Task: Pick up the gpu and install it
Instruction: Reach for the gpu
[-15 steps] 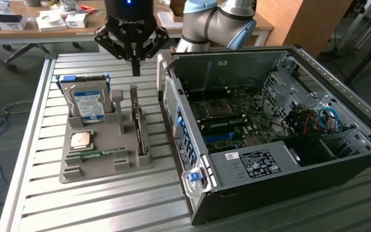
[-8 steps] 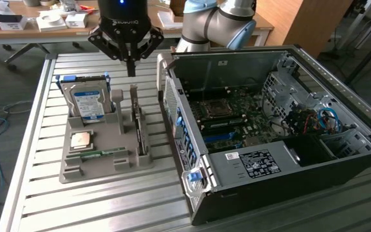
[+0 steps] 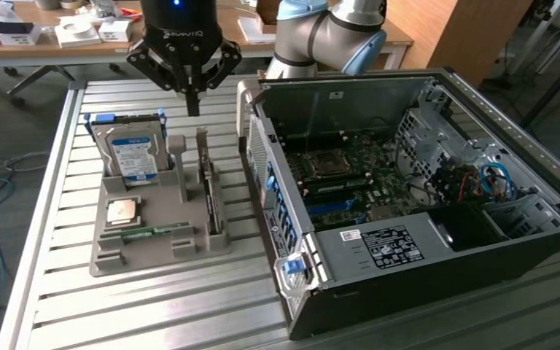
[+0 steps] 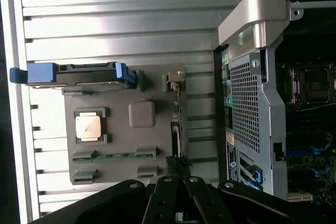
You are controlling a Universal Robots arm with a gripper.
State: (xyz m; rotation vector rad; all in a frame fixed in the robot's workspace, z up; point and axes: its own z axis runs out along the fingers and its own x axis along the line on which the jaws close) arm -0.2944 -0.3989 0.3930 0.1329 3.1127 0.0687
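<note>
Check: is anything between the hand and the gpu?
Nothing visible. The shut hand hangs in open air above the gpu, which stands on edge in the tray; the hard drive stands clear beside it.

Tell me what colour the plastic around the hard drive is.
Blue; the plastic shows best in the wrist view.
</note>
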